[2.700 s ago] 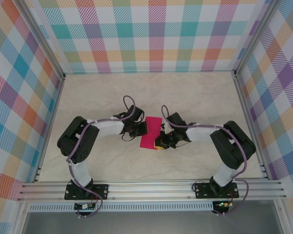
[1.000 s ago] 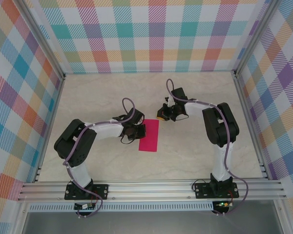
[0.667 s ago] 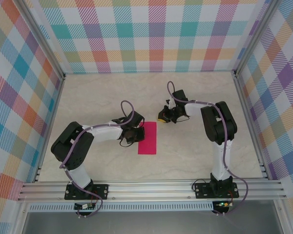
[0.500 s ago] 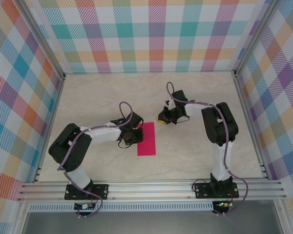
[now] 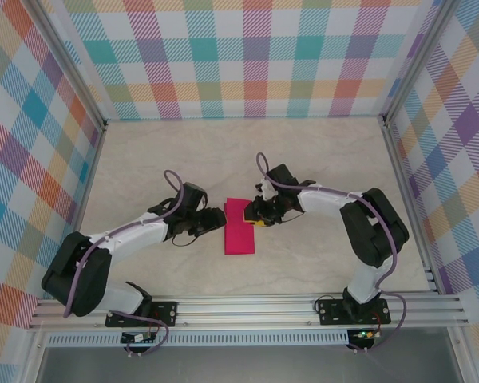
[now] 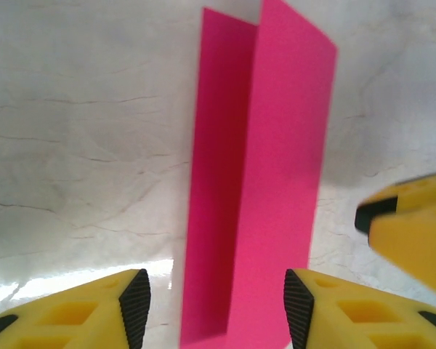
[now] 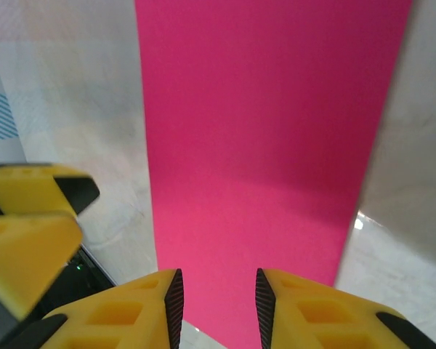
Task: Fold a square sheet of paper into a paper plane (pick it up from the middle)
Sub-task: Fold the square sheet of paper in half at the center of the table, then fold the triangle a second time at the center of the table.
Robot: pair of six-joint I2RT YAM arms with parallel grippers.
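Your right gripper (image 5: 255, 215) is back at the far end of the thin magenta-pink folded paper sheet (image 5: 239, 233), with your left gripper (image 5: 220, 219) just beside its left edge. Both have their jaws parted and grip nothing. The paper lies mid pale marbled table (image 5: 319, 159), so nudging the slightly lifted top flap could pop the crease open.

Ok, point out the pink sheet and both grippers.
square sheet of paper (image 5: 240, 238), top view, its near half.
left gripper (image 6: 216, 307), left wrist view, midway between its jaws.
right gripper (image 7: 218, 302), right wrist view, midway between its jaws.
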